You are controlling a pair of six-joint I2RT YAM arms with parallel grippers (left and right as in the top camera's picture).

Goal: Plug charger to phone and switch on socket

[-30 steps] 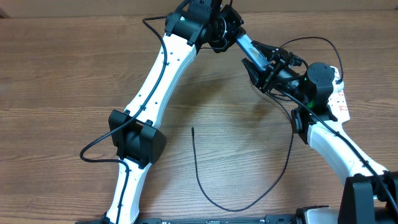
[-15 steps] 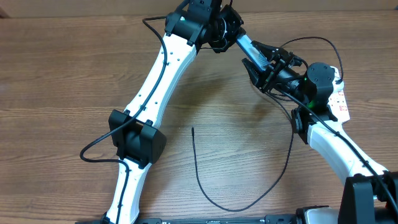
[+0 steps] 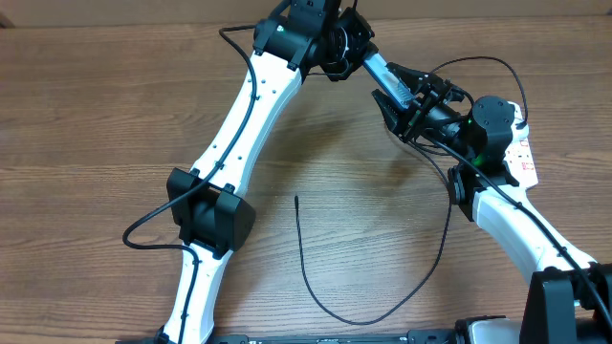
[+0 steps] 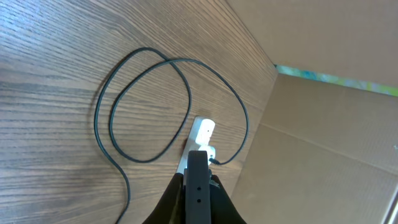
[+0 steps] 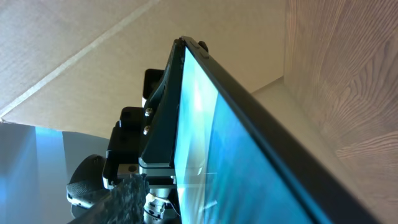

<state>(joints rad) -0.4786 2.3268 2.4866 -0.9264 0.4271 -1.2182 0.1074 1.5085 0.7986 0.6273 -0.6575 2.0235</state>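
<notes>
Your left gripper [image 3: 360,55] clamps the phone, the right gripper [image 3: 398,99] is part open around it; hold the left firm, send the other to the near charger [image 3: 298,234].

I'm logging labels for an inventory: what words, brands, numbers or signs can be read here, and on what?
No text can be read in any view.
Red markings on the white socket: too small to read.
Screen of the phone: seen almost edge-on, only a teal glow, no legible letters.
</notes>
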